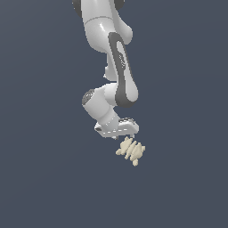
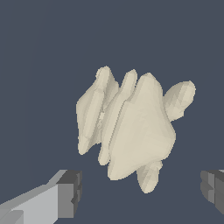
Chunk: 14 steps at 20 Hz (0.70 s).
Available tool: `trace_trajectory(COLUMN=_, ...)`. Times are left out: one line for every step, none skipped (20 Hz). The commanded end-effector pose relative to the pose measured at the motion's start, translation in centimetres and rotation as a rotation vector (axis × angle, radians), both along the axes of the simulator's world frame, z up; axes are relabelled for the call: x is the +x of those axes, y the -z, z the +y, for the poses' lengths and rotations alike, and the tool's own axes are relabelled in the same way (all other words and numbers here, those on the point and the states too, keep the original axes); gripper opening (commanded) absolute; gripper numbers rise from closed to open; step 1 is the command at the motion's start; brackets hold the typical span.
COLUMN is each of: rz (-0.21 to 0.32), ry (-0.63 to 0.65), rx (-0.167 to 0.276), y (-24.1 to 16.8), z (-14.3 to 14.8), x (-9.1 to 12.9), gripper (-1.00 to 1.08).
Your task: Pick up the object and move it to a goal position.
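A: Start at the fingers [image 2: 70, 192] — how do they stand?

B: In the wrist view the two dark pads sit far apart at opposite edges, with a wide gap between them, so the gripper [image 2: 142, 192] is spread and holds nothing. The space between the pads is bare dark ground, apart from the lowest knob of the object dipping toward it.

A: And the object itself?

B: The object [image 2: 131, 127] is a cream-beige lump of several upright ridges packed side by side, with a rounded knob sticking out to one side and another at its foot. It fills the middle of the wrist view, beyond the fingertips, and neither pad touches it.

A: What does the other camera give?

B: In the exterior view the object [image 1: 131, 151] lies on the flat dark grey floor [image 1: 44, 178], just under the white hand of the gripper [image 1: 127, 137], a little toward the exterior view's right. The fingers are too small to make out there. Above, the white arm [image 1: 113, 62] with its dark grey joint covers bends down from the top of the picture
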<state>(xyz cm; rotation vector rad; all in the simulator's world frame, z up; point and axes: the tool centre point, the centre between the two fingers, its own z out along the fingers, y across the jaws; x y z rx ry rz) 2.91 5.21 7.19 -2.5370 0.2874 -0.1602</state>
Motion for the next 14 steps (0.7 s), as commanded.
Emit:
trace_trajectory(rz=-0.015, ry=0.041, rx=0.046, y=0.3, z=0.0, x=0.4, gripper=1.08)
trace_trajectory(rz=-0.020, ry=0.057, rx=0.063, y=0.5, z=-0.1, x=0.5, gripper=1.08)
trace_trajectory(rz=-0.026, ry=0.074, rx=0.080, y=0.6, z=-0.1, x=0.6, gripper=1.08)
trace_trajectory(rz=-0.031, ry=0.090, rx=0.096, y=0.7, z=-0.2, x=0.8, gripper=1.08)
trace_trajectory(rz=-0.036, ry=0.105, rx=0.110, y=0.8, z=-0.2, x=0.9, gripper=1.08)
trace_trajectory(rz=-0.040, ry=0.120, rx=0.124, y=0.9, z=-0.3, x=1.0, gripper=1.08)
trace_trajectory(rz=-0.044, ry=0.134, rx=0.137, y=0.9, z=-0.4, x=1.1, gripper=1.08)
trace_trajectory(rz=-0.048, ry=0.148, rx=0.149, y=1.0, z=-0.4, x=1.2, gripper=1.08)
trace_trajectory(rz=-0.052, ry=0.160, rx=0.160, y=1.1, z=-0.5, x=1.3, gripper=1.08)
trace_trajectory(rz=-0.055, ry=0.172, rx=0.169, y=1.1, z=-0.6, x=1.4, gripper=1.08)
trace_trajectory(rz=-0.058, ry=0.183, rx=0.179, y=1.2, z=-0.6, x=1.5, gripper=1.08)
trace_trajectory(rz=-0.060, ry=0.193, rx=0.187, y=1.2, z=-0.7, x=1.5, gripper=1.08)
trace_trajectory(rz=-0.062, ry=0.203, rx=0.194, y=1.2, z=-0.7, x=1.6, gripper=1.08)
trace_trajectory(rz=-0.064, ry=0.211, rx=0.201, y=1.3, z=-0.8, x=1.6, gripper=1.08)
